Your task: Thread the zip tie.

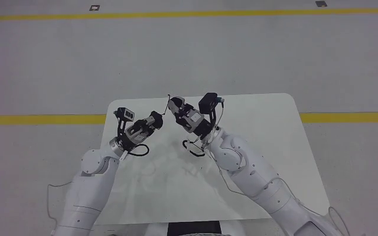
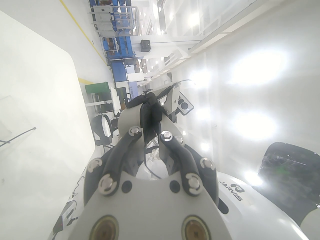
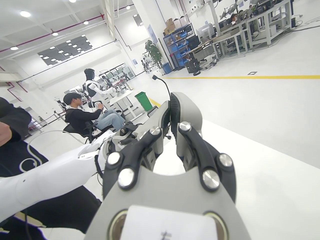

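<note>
From the right claw (image 3: pixel 170 101), pinched zip tie (image 3: pixel 155 77) protrudes.

A white table (image 1: pixel 266 118) with rounded corners stood on a pale grey floor (image 1: pixel 177 53) marked with yellow lines (image 1: pixel 47 119). On the tabletop, a thin grey loose zip tie (image 2: pixel 22 134) lay flat, well apart from the table's rounded corner.

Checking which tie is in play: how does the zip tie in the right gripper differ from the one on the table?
The held zip tie is pinched in the shut right gripper, above the table; the loose tie lies flat on it, untouched. The held zip tie curves; the loose tie runs nearly straight. Both are thin, with a small head.
</note>
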Motion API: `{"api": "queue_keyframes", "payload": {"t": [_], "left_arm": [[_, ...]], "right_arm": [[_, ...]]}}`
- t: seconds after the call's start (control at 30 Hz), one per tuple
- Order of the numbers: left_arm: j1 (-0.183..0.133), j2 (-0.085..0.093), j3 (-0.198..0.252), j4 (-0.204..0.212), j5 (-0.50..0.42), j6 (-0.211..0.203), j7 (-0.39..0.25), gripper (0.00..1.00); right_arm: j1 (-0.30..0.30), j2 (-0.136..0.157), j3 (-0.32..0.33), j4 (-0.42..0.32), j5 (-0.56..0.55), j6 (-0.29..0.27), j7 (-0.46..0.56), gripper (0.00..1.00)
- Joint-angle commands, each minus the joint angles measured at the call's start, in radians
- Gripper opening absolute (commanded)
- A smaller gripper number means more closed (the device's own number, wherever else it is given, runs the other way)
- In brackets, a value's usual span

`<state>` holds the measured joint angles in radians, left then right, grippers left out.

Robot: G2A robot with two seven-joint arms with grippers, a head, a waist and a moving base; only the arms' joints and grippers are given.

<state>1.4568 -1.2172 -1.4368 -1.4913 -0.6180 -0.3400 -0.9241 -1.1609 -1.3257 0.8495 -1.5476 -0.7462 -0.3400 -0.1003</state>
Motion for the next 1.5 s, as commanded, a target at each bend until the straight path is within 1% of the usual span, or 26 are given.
{"api": "queue_keyframes", "payload": {"t": [0.0,0.3,0.83,1.47], "left_arm": [[0.000,0.000,0.000,0.000,0.000,0.000,0.000,0.00],[0.000,0.000,0.000,0.000,0.000,0.000,0.000,0.00],[0.000,0.000,0.000,0.000,0.000,0.000,0.000,0.00],[0.000,0.000,0.000,0.000,0.000,0.000,0.000,0.00]], "right_arm": [[0.000,0.000,-0.001,0.002,-0.001,0.000,0.000,0.00],[0.000,-0.002,0.000,0.011,-0.011,0.000,-0.001,0.00],[-0.001,-0.003,0.003,-0.003,-0.007,0.000,0.004,0.00],[-0.003,-0.006,0.003,0.004,-0.014,0.000,0.012,0.00]]}}
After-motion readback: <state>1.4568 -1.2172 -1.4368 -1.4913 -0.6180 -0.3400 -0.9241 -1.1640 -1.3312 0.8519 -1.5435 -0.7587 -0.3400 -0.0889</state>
